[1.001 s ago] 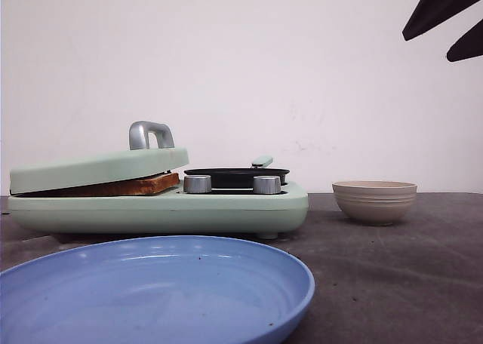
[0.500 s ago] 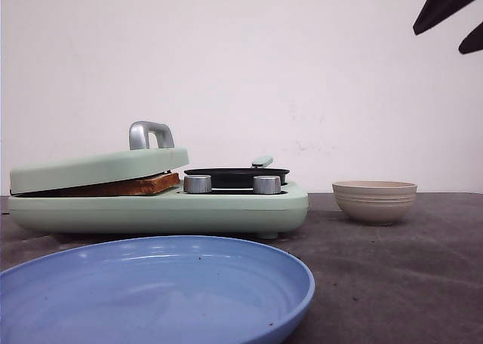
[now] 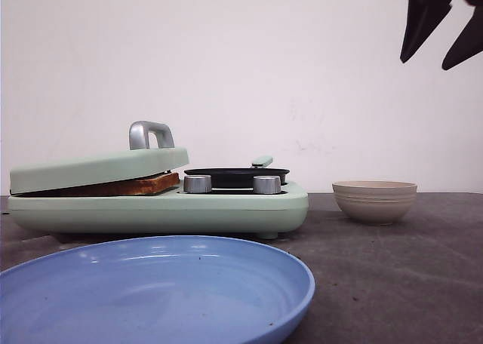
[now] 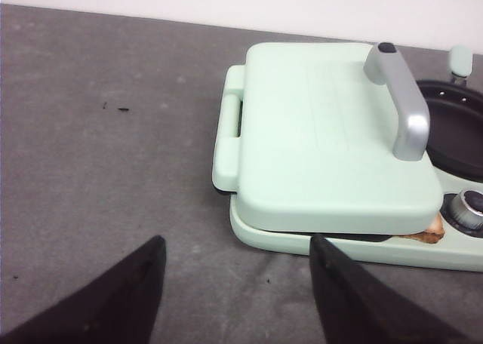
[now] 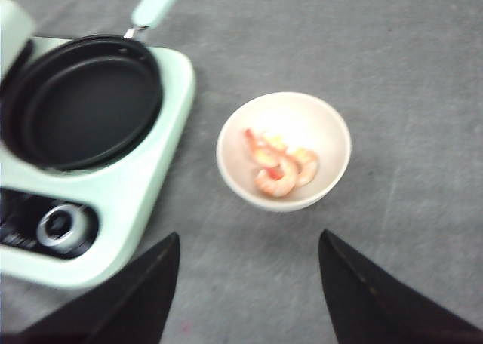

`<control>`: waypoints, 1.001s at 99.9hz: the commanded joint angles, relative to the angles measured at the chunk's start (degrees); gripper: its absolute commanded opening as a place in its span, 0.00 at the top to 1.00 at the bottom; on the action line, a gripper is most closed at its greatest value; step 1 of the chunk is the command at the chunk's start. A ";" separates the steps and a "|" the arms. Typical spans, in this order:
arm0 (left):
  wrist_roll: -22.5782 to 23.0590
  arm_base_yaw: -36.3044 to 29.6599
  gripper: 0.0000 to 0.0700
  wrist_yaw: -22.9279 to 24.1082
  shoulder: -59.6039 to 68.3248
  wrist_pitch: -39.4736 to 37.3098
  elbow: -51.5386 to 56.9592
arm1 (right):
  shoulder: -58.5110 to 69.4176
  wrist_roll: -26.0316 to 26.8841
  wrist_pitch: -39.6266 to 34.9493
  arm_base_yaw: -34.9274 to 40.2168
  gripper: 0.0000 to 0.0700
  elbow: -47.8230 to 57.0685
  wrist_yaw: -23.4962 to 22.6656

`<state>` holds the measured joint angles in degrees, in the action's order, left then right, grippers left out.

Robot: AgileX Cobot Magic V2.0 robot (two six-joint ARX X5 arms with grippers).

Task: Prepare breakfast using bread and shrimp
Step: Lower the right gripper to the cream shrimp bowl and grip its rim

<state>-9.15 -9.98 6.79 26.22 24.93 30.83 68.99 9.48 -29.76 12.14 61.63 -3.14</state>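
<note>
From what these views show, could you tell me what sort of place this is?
Probably a staged kitchen test bench: a mint breakfast maker, a blue plate and a bowl of shrimp sit on a grey tabletop against a blank wall.

One mint breakfast maker [image 3: 226, 208] carries two knobs [image 3: 198, 184]; beside it stand one bowl [image 3: 374, 201] and one blue plate [image 3: 151, 291].

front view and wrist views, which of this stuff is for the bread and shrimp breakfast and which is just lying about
For the job:
- bread, under the sandwich-maker lid
- shrimp in the beige bowl
- black pan
- blue plate, probably for serving

Lying about:
- nothing else visible
</note>
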 commanded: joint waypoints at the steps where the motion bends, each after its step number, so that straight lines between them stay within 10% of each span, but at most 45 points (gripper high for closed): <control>1: -0.42 -0.04 0.55 0.26 0.26 -0.46 0.46 | 3.82 -1.36 -0.83 -1.18 0.49 3.82 -0.07; 100: -0.59 -0.04 0.55 0.22 0.26 -0.26 0.46 | 47.67 -2.40 -3.82 -10.84 0.49 29.57 -7.61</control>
<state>-9.63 -9.98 6.79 26.28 25.10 30.83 114.43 7.62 -34.41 1.39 89.65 -10.57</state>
